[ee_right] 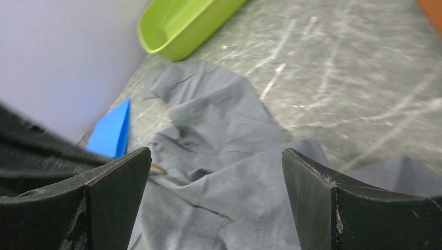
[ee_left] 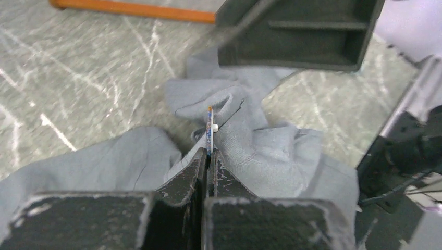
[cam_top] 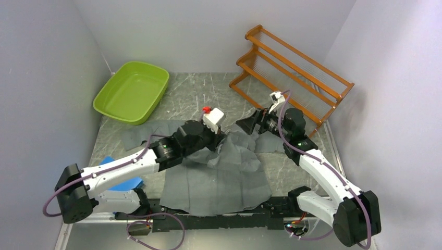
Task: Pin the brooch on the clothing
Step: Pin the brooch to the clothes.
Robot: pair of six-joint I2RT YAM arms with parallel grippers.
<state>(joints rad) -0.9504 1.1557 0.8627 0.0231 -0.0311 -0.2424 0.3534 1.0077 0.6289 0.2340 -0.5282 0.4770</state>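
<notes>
Shirt [cam_top: 219,182] is lying spread over the grey worktop [cam_top: 208,88] between the two arms, its middle bunching into folds. The left tool [ee_left: 208,156] is pinching tight on a thin brooch [ee_left: 210,127] right against a raised fold. The brooch is showing edge-on only, and whether its pin is passing through the cloth is impossible to tell. The right tool [ee_right: 215,153] is gaping wide just above the folds, gripping nothing. A blue item [cam_top: 122,182] is peeking out from under the left arm, mostly covered. A green tub [cam_top: 133,91] and a wooden rack [cam_top: 307,56] are sitting at the far end.
</notes>
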